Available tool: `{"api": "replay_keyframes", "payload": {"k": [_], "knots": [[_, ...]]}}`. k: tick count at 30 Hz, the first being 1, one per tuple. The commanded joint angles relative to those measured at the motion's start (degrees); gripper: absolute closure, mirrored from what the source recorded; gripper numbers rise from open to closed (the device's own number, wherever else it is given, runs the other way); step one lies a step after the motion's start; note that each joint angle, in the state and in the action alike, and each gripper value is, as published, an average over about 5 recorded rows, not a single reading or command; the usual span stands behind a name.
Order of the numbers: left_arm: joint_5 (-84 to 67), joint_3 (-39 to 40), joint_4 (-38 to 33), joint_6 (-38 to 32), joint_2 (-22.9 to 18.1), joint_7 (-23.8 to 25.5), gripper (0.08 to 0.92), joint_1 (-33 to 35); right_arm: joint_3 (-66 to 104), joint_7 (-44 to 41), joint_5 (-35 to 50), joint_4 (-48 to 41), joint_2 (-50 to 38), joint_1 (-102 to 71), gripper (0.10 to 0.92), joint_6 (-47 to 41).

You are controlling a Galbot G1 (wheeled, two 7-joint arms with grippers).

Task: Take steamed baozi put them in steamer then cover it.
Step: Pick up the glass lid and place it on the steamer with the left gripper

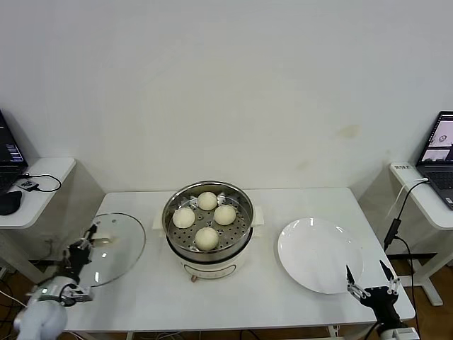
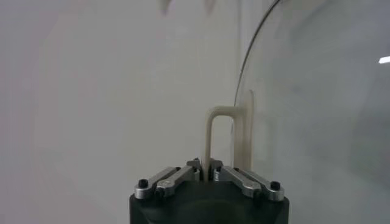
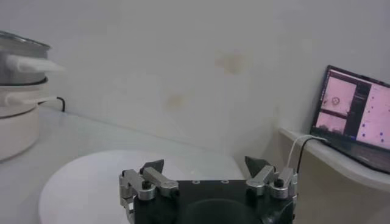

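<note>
Left gripper (image 2: 208, 176) fingers clamped on glass lid (image 1: 113, 248) handle (image 2: 214, 143), right gripper (image 1: 369, 280) fingers wide beside empty white plate (image 1: 318, 253), four baozi (image 1: 207, 238) inside uncovered steamer (image 1: 209, 244) on table (image 1: 233, 301)

We saw that our left gripper (image 2: 209, 173) had a black rounded housing with silver metal finger links held by dark screws. Our right gripper (image 3: 207, 173) showed the same black body, silver linkages and black pointed fingertips (image 3: 152, 166). Our left forearm (image 1: 39, 319) was pale grey and rounded.
</note>
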Motion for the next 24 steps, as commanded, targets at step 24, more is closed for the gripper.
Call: {"api": "replay_keyframes", "payload": {"k": [24], "knots": [[0.15, 24.79, -27.99, 26.44, 0.96, 19.94, 0.850, -10.01, -1.58, 1.18, -9.21, -0.74, 5.80, -0.27, 0.203, 2.40]]}}
